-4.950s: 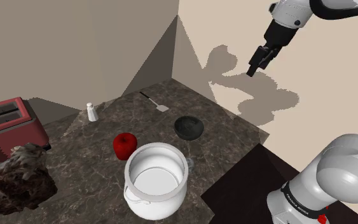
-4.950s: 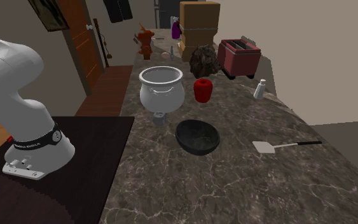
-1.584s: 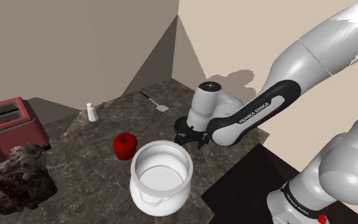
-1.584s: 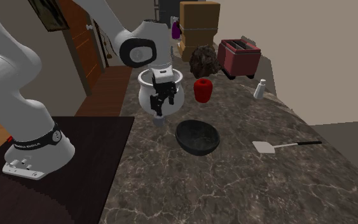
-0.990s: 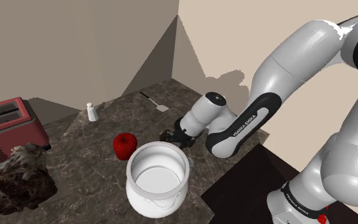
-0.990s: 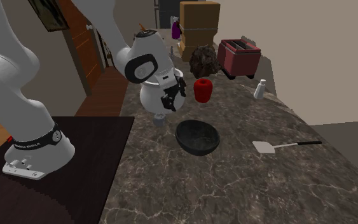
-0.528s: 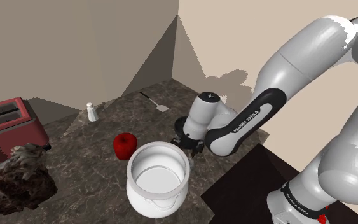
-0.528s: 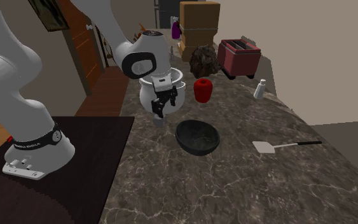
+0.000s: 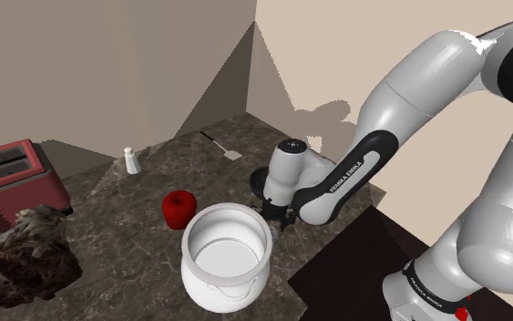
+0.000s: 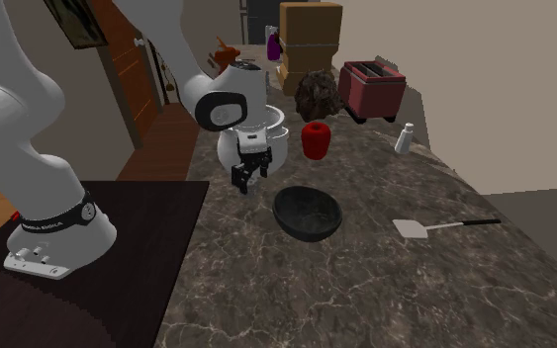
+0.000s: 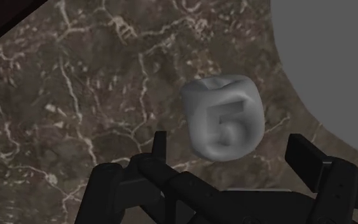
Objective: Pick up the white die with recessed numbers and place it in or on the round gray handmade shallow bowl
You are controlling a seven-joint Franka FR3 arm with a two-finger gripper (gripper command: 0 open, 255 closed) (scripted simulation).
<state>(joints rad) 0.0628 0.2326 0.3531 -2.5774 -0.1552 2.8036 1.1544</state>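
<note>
A small grey-white die (image 11: 223, 121) with a recessed 5 on its upper face lies on the dark marble counter (image 11: 63, 95), right beside the white pot. My gripper (image 11: 228, 145) hangs just over it, open, one finger on each side and neither touching it. In the second exterior view the gripper (image 10: 245, 178) is low over the counter in front of the pot (image 10: 251, 138). The dark round shallow bowl (image 10: 308, 213) sits a short way off, toward that view's right. In the shoulder view the gripper (image 9: 277, 215) is tucked behind the pot (image 9: 225, 258).
A red apple (image 9: 179, 208) stands behind the pot. A spatula (image 10: 434, 227), a salt shaker (image 9: 133, 160), a red toaster (image 9: 13, 178) and a dark rock-like lump (image 9: 31, 255) lie farther off. The counter's edge runs close to the die, next to the stand.
Over the last second the hand turned and sank toward the counter beside the pot. The die now lies between the open fingers. The pot has shifted slightly since the arm came down.
</note>
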